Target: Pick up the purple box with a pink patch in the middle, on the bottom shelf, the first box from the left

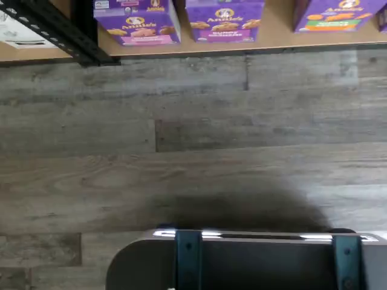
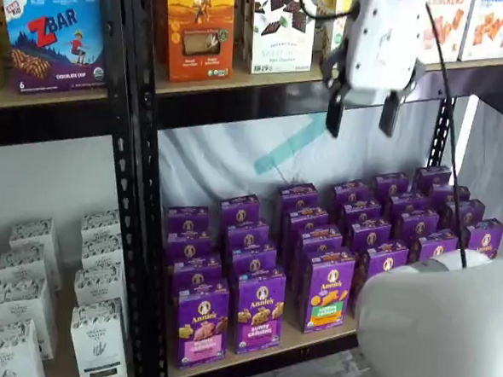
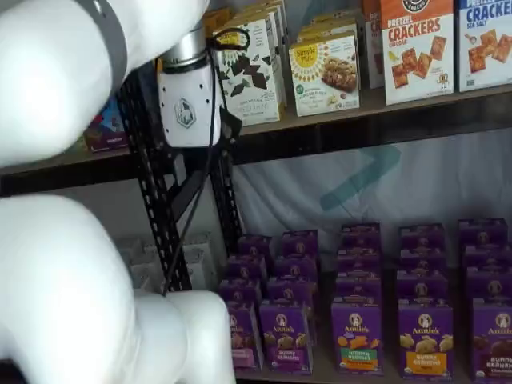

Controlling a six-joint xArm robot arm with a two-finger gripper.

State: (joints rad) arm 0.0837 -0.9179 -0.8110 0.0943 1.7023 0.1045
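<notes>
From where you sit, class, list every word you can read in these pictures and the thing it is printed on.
"Annie's": the purple box.
"ZBAR", "CHOCOLATE CHIP": blue box, upper shelf.
"Simple Mills": yellow box.
"PRETZEL CRACKERS": orange-topped box.
"CRACKERS", "SEA SALT": blue-topped box.
"BUNNY GRAHAMS": yellow-banded purple carton.
Smaller print: too blurred.

Upper shelf stock: a blue ZBar chocolate chip carton (image 2: 54,40), an orange carton (image 2: 199,27) beside it, a white carton printed with dark chocolate pieces (image 2: 278,28), a yellow Simple Mills carton (image 3: 326,74) and pretzel crackers cartons (image 3: 416,50). White patterned cartons (image 2: 99,341) fill the lower left bay. A grey wood-plank floor (image 1: 193,139) lies below. A pale sheet with a teal mark (image 2: 290,144) hangs behind.
</notes>
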